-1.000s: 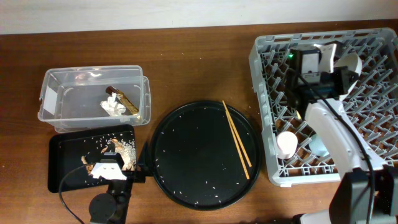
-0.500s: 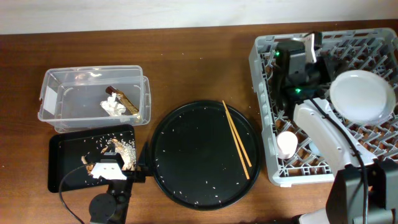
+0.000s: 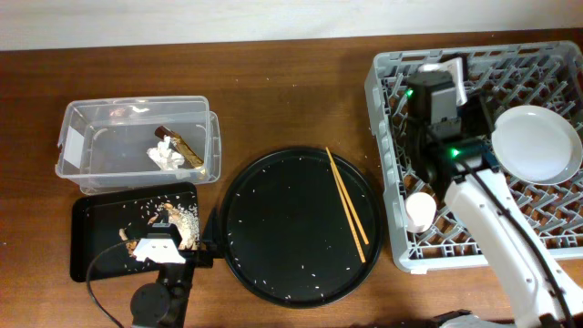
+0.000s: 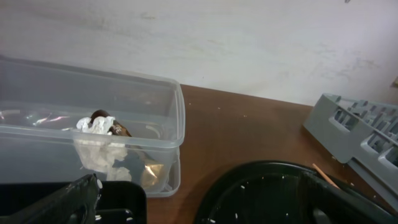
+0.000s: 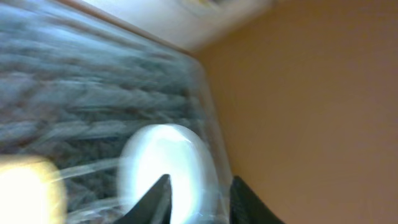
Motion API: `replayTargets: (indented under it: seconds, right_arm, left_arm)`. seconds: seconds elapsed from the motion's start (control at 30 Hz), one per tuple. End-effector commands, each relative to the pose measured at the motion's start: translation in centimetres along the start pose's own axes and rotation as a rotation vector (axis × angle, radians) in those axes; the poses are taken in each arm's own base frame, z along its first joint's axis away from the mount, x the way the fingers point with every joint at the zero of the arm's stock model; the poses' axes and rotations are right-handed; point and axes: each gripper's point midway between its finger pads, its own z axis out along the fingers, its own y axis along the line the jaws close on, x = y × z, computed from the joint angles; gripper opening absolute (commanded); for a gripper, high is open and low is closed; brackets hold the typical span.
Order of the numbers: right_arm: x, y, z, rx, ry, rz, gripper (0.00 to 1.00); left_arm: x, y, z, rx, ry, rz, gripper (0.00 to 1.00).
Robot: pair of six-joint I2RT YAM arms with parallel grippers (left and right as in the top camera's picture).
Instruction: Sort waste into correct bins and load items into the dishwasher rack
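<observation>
Brown wooden table point(image 3: 291, 91), white wall point(image 3: 182, 18) along far edge. Clear plastic rectangular tub point(image 3: 137, 102) far left, crumpled white tissue point(image 3: 166, 157) inside. Left gripper point(image 4: 199, 190) spread wide, empty, over shallow black rectangular tray point(image 3: 100, 237). Large square grey plastic rack point(image 3: 383, 164) at right. Pale grey-white round plate point(image 3: 537, 143) above it, beside right gripper point(image 5: 200, 180). Grip unclear, wrist view blurred.
</observation>
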Motion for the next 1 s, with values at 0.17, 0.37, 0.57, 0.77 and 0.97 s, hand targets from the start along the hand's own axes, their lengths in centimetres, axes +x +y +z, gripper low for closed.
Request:
replayTargets:
  seconds: [0.17,0.37,0.57,0.77,0.97]
  right_arm:
    - [5.4,2.2,1.0,-0.521,0.246,0.755,0.6]
    - [16.6,-2.6,9.3,-0.564,0.576,1.287,0.69]
    - [20.7,0.8,13.2,-0.577,0.736,1.316,0.57]
    - [22.3,-0.9,12.6,-0.543,0.758,1.37,0.54]
    - [17.8,-3.6,11.2,-0.652,0.589,1.401,0.54]
  left_arm:
    - [0.2,0.0,0.0,0.005,0.001,0.012,0.99]
    - [0.2,0.0,0.0,0.005,0.001,0.012,0.99]
    - [0.2,0.0,0.0,0.005,0.001,0.012,0.99]
    - [0.2,0.0,0.0,0.005,0.001,0.012,0.99]
    - [0.2,0.0,0.0,0.005,0.001,0.012,0.99]
